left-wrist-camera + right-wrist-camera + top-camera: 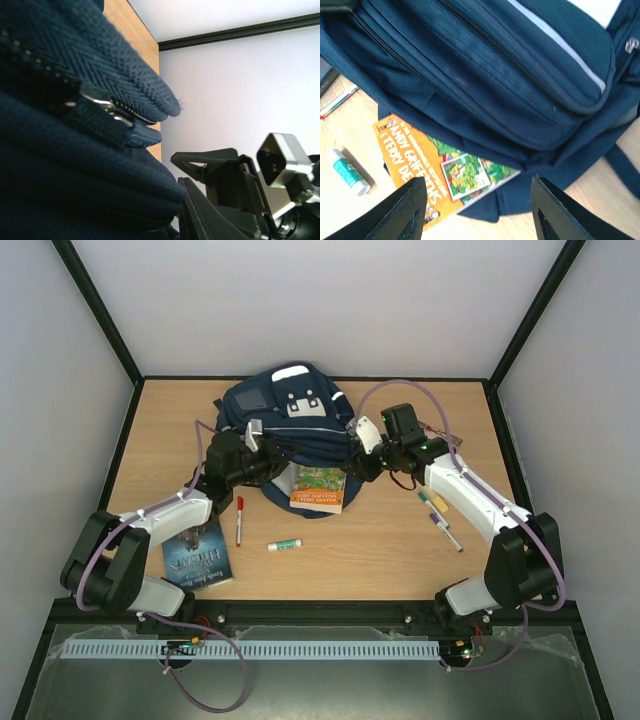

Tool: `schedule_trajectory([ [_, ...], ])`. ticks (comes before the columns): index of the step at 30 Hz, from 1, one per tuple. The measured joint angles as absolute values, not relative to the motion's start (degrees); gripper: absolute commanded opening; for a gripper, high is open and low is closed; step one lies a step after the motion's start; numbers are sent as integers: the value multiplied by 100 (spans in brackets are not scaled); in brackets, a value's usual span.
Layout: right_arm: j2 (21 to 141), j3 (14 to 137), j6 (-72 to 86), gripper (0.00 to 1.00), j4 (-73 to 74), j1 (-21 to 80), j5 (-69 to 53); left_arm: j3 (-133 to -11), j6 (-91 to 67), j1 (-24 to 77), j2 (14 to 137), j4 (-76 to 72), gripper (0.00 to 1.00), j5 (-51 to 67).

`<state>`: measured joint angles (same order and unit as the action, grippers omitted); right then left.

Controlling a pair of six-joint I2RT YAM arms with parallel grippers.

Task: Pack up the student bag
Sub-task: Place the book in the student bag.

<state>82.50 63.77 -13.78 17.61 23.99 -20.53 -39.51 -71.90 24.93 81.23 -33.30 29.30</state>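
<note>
The navy student bag (285, 412) lies at the back centre of the table, its opening toward me. An orange picture book (318, 489) lies at that opening, its far end under the bag's lower edge (485, 65). My left gripper (266, 453) is shut on a fold of the bag's fabric (75, 190) at the left side of the opening; one dark finger (200, 215) presses against the cloth. My right gripper (480, 215) is open, hovering over the book's corner (470, 170) and the bag's hem, holding nothing.
A dark blue book (197, 555) lies near my left arm. A red pen (239, 520) and a glue stick (284, 544) sit in front of the bag. Several markers (440, 518) lie by my right arm. Black frame walls border the table.
</note>
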Motion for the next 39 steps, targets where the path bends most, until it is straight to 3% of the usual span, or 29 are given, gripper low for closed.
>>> schedule_trajectory([
  [7, 8589, 6910, -2241, 54, 1793, 2803, -2108, -4163, -6949, 2471, 8125, -2995, 20, 3026],
  [13, 8812, 6991, -2851, 60, 1951, 2993, -2314, -4178, -6803, 2469, 8123, -2810, 20, 3085],
  [17, 8853, 6991, -3105, 49, 1927, 3081, -2259, -4239, -6696, 2467, 8121, -2714, 19, 3148],
  [24, 9083, 6969, -3354, 45, 1800, 3146, -2139, -4329, -6514, 2438, 8119, -2495, 19, 3210],
  [30, 9174, 6888, -3592, 30, 1608, 3253, -1811, -4333, -6460, 2429, 8119, -2469, 19, 3284],
  [33, 9268, 6845, -3588, 5, 1376, 3269, -1579, -4335, -6442, 2429, 8119, -2436, 19, 3299],
  [35, 9290, 6827, -3579, 1, 1262, 3271, -1481, -4351, -6429, 2429, 8119, -2390, 24, 3299],
  [38, 9277, 6825, -3509, 1, 1146, 3271, -1369, -4434, -6292, 2405, 8119, -2241, 56, 3306],
  [39, 9262, 6823, -3505, 1, 1144, 3271, -1347, -4495, -6261, 2405, 8119, -2137, 62, 3304],
])
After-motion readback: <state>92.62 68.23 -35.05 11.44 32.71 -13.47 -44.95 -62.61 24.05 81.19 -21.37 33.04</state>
